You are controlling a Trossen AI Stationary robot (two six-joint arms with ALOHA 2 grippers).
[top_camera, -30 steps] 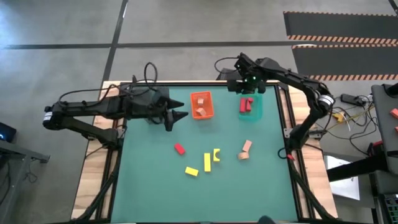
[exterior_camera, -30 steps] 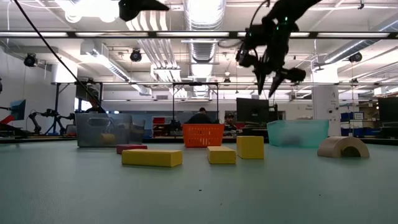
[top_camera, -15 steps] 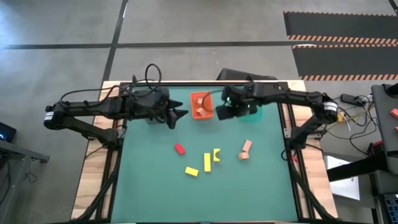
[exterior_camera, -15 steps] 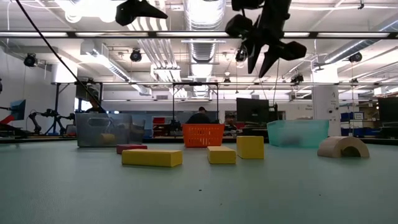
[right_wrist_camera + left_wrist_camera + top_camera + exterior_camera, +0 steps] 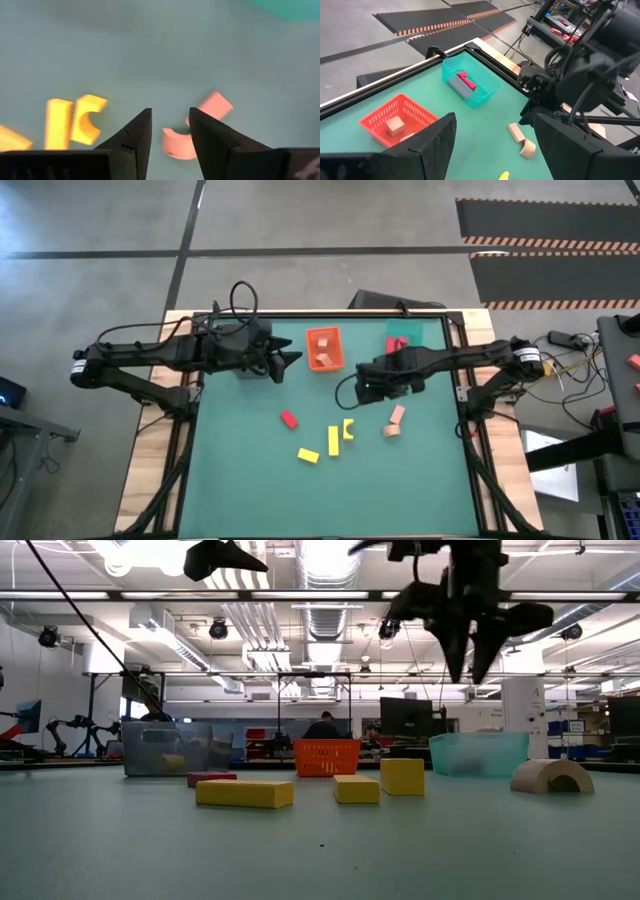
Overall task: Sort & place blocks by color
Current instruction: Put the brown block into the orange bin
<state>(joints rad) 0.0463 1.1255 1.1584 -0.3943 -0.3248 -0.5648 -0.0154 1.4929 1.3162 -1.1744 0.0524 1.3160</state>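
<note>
Two dark arms reach over the green table [image 5: 250,470], and we see the right gripper [image 5: 372,387] hanging above the middle of the mat with its jaws spread and nothing between them; in its wrist view the two dark fingers [image 5: 137,135] frame the pale pinkish-tan arch block [image 5: 176,142] and the pinkish-tan bar block [image 5: 215,106] just above it. From above, this tan pair [image 5: 394,421] lies just in front of the right gripper, toward the table's near edge. The left gripper [image 5: 283,363] waits near the far left of the mat, just beside the orange mesh basket [image 5: 324,348], its jaws also parted and empty. We count four loose blocks nearer the middle: a small red block [image 5: 288,419], a yellow bar lying flat [image 5: 308,454], a second yellow bar [image 5: 333,441] and a yellow notched block [image 5: 348,428] close beside it. Tan cubes [image 5: 395,125] sit in the orange basket, and red pieces [image 5: 466,81] rest in the translucent teal tray [image 5: 485,97] at the far right of the mat. In the low view we also see a dark grey bin [image 5: 165,747] standing at the far left.
</note>
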